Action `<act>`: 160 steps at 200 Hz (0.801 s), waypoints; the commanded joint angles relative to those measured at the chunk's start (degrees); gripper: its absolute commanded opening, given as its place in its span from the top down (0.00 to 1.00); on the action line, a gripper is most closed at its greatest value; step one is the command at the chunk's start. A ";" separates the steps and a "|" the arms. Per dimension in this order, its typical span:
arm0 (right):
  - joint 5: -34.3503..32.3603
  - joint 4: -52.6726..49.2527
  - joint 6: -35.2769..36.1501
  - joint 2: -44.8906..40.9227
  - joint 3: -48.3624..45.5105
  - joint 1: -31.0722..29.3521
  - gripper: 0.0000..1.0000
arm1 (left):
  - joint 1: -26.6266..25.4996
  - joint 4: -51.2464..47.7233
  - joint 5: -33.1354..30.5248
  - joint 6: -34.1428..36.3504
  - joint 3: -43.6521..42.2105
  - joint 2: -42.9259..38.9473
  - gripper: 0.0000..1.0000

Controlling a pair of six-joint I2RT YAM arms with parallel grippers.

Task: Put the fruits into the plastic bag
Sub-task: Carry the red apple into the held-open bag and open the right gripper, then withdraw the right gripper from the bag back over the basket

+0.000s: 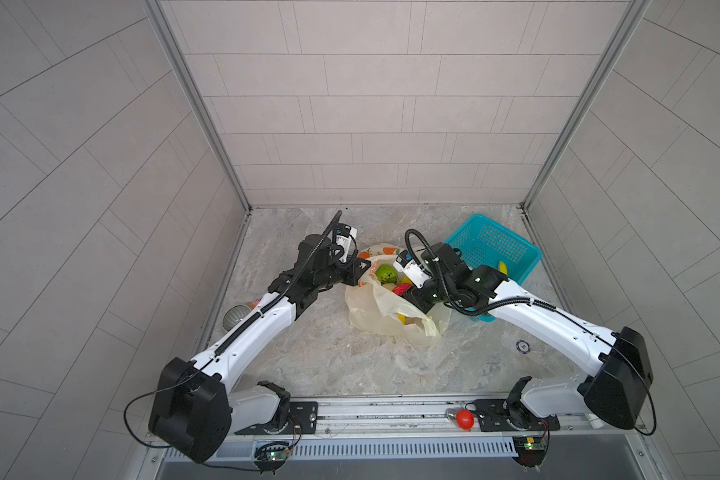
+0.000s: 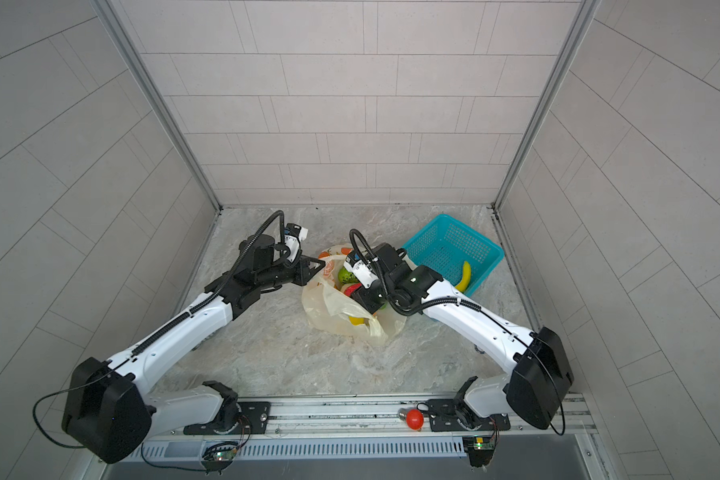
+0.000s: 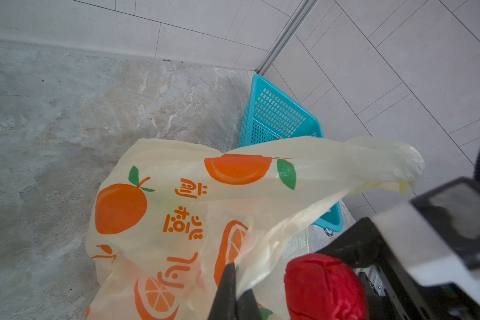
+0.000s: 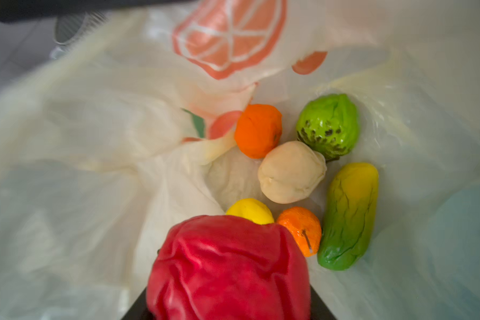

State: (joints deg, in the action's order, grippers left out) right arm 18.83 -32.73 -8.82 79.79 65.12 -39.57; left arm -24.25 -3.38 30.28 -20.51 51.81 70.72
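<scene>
Marbled grey-beige stone makes up the tabletop (image 1: 329, 361), walled round with pale tiles; on the left, the left gripper (image 3: 232, 277) is pinched tight on the rim of the plastic bag (image 1: 375, 320), lifting that edge so the mouth gapes toward the right arm; the film is thin, crinkly and half see-through, pale yellow with orange fruit prints and orange lettering; just right of that mouth the right gripper (image 1: 408, 293) clasps the bumpy red ball (image 4: 227, 271), a wrinkled, glossy thing, and the wrist view shows it poised above the opening with the heap lying straight ahead of it; down there sit two orange fruits (image 4: 258, 130), a bumpy green ball (image 4: 329, 126) speckled dark, a smooth whitish one (image 4: 291, 171), a yellow lemon-like one (image 4: 250, 212) and a green oblong (image 4: 348, 216) shading to yellow; so, to my eye, letting go is all this fruit needs; farthest right, the teal perforated basket (image 1: 495, 245) holds the yellow banana (image 2: 464, 276), curved and smooth, its long axis running roughly back to front along the right-hand wall; it lies well nearer the right arm, which I judge the likelier one to fetch it.
</scene>
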 commanded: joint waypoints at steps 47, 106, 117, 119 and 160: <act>-7.32 6.58 -2.68 9.63 0.03 -0.01 0.44 | 0.14 -0.27 -0.09 1.32 0.51 -1.33 1.00; -2.84 5.53 -3.40 14.93 5.11 -1.97 0.27 | 0.10 -0.23 -0.28 1.30 0.18 -1.41 1.00; -2.86 6.17 -3.41 13.70 4.36 -2.37 0.21 | 0.09 -0.17 -0.31 1.35 0.16 -1.38 1.00; -2.75 6.36 -3.36 13.37 4.10 -2.36 0.20 | 0.08 -0.15 -0.31 1.35 0.16 -1.37 1.00; -3.44 9.46 -1.92 4.74 -0.02 -2.36 0.01 | 0.11 0.38 -0.49 1.05 -0.16 -1.09 1.00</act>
State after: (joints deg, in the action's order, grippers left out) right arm 16.05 -24.80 -11.99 90.52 66.19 -41.76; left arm -24.25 -3.68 30.22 -19.97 51.81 70.54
